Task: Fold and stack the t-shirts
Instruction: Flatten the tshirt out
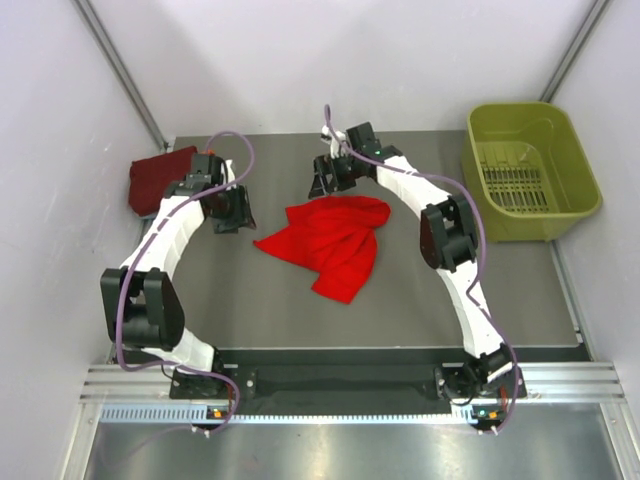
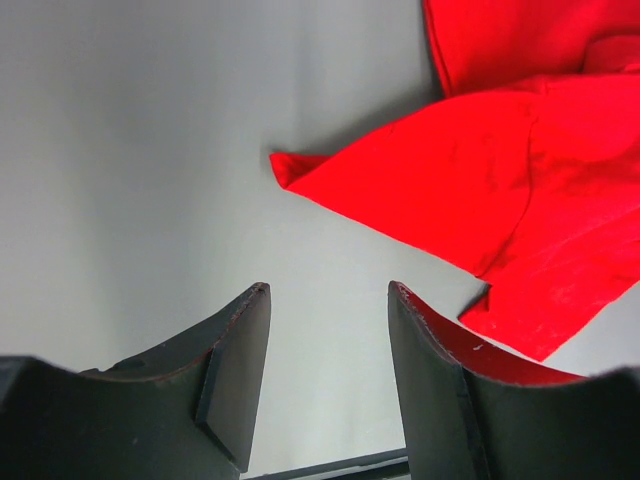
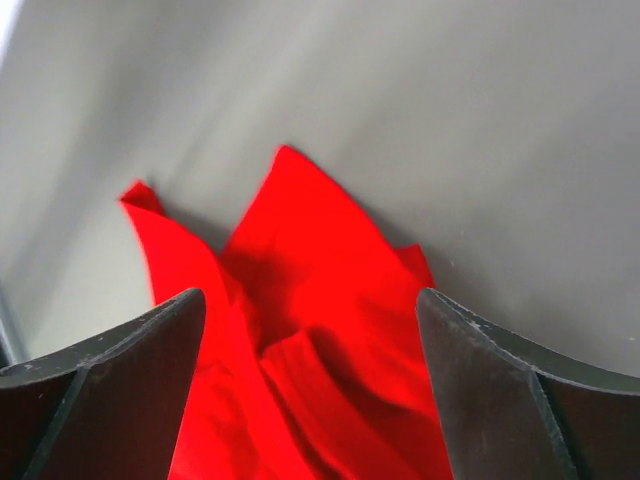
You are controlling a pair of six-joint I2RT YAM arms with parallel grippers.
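the red t-shirt (image 1: 330, 245) lies crumpled and unfolded near the middle of the worktop (image 1: 260, 310), one pointed corner reaching toward the left arm. a dark maroon shirt (image 1: 160, 178) sits folded at the far left corner, and the olive-green basket (image 1: 515, 110) stands well apart on the right.

the left hand (image 1: 235, 215) hangs just beside that pointed corner. in its wrist view the jaws stand partly apart with only bare worktop between them, so it holds nothing. the right hand (image 1: 325, 180) is over the far edge of the red shirt. its wrist view shows the jaws spread wide with bunched cloth below and between them, but no cloth is pinched yet.

the likely trouble is in the pick-up. the cloth under the right hand is heaped in several layers, so a closing grasp could catch a fold rather than a clean edge, and the shirt would then lift as a twisted bundle instead of spreading flat. the left hand sits short of the corner, so if it closes where it is it would likely meet nothing at all. a grasp on one side only would drag the shirt across the worktop rather than open it.
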